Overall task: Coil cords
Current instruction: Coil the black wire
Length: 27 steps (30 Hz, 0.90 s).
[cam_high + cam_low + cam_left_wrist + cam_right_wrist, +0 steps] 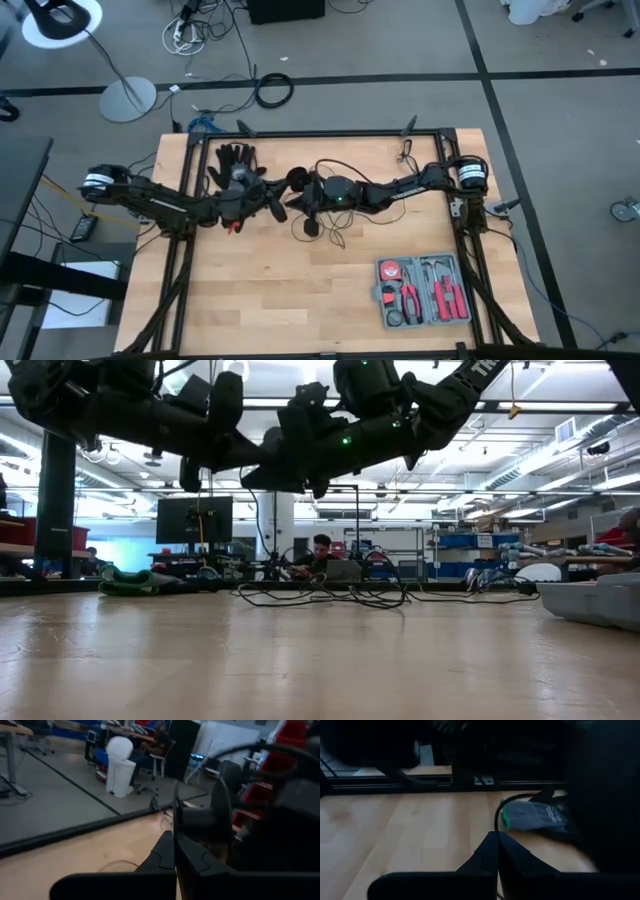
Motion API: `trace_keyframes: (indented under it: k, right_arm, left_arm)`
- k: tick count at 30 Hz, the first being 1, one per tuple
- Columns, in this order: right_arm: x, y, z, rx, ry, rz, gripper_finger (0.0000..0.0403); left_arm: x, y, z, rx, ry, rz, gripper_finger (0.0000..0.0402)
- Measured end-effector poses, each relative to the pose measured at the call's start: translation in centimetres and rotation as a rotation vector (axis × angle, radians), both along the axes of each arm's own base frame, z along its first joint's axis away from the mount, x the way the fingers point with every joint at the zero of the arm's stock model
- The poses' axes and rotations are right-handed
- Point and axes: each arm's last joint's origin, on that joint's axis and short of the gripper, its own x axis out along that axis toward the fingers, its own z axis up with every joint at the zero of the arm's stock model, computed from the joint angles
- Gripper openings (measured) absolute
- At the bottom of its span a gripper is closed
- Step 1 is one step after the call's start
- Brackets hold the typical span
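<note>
The cord is a very thin black wire [335,170] that loops over the middle of the table; more of it lies slack on the wood [320,596]. A small dark round piece [311,228] of my right gripper sits above the loops. Both arms meet above the table's middle. My left gripper [277,208] and my right gripper [298,186] are each shut on the wire, close together and well above the wood. A black and grey glove [235,163] lies just beyond them. My left gripper pinches the thin wire [175,820] between its two fingertips [165,851]. The fingers are about level and point toward the table's right. The wire runs out of the tips as a straight line, clear of the table. My right gripper pinches the wire [497,822] between its fingertips [512,851], pointing toward the table's left and slightly down. From the tips the wire bends away in a curve [517,797] over the wood, in front of the glove [535,816].
An open grey tool case [423,292] with red-handled tools lies near the front right. A small clip [405,150] lies at the far edge, and a dark frame [330,133] rims the table. Bare wood stretches across the front left [250,290].
</note>
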Motion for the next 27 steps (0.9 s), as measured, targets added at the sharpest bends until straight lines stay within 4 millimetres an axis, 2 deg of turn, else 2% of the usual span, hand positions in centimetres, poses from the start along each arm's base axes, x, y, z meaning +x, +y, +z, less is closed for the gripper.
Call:
trace_keyframes:
  k: [8, 15, 21, 27]
  right_arm:
    - [0.0, -0.4, -0.1, 0.008, 0.013, -0.012, 0.0000]
    - [-0.4, -0.4, -1.3, 0.025, 0.142, -0.059, 0.0000]
    - [-0.1, -0.6, -0.3, -0.007, 0.035, -0.072, 0.0000]
    - [-0.1, -0.7, 0.0, -0.005, 0.000, -0.068, 0.0000]
  left_arm:
    - [0.1, 0.0, -0.2, 0.002, 0.008, 0.008, 0.0000]
    - [0.0, 0.0, 1.1, 0.038, -0.093, 0.008, 0.0000]
    - [0.1, 0.0, 0.6, 0.025, -0.048, -0.019, 0.0000]
    - [0.1, 0.0, 0.3, 0.027, -0.010, -0.009, 0.0000]
